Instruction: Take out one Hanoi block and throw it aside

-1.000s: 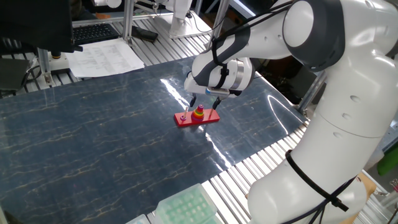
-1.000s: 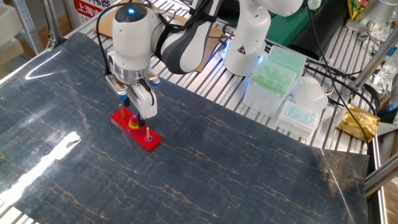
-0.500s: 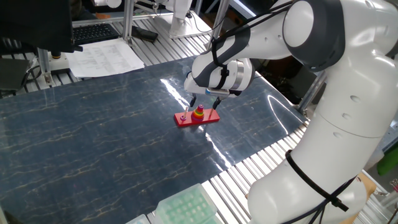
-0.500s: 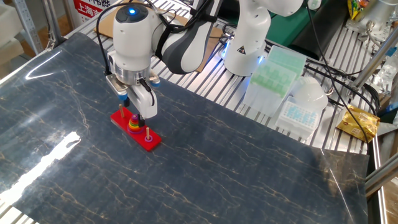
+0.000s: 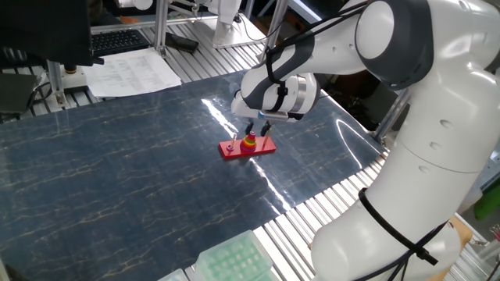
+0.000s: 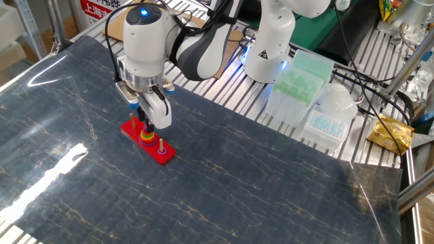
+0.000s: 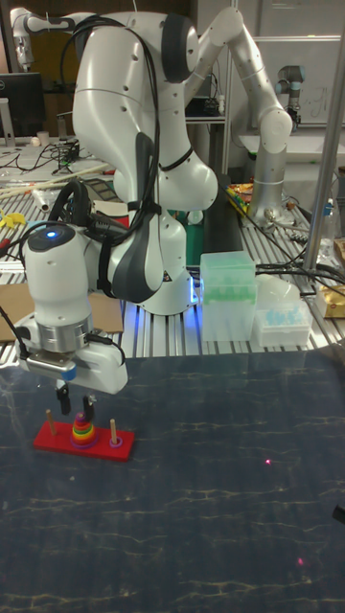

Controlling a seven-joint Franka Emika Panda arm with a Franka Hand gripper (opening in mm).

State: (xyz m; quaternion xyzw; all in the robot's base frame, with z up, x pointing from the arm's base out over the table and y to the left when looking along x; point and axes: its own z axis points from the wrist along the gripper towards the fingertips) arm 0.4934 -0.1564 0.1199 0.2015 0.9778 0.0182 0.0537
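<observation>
hand [image 7: 75, 405] hovers over the ring stack [image 7: 83, 434], fingers closing, gripping nothing. only the tall view shows the gap above the hanoi block [image 7: 83, 419]; elsewhere the fingers hide it.

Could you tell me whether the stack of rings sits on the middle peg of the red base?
Yes, in the tall fixed view the ring stack sits between two other pegs on the red base.

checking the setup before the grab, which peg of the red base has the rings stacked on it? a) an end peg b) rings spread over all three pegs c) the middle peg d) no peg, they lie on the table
c: in the tall fixed view the stacked rings sit on the middle peg of the red base, with a bare peg on each side, right beneath the gripper.
</observation>
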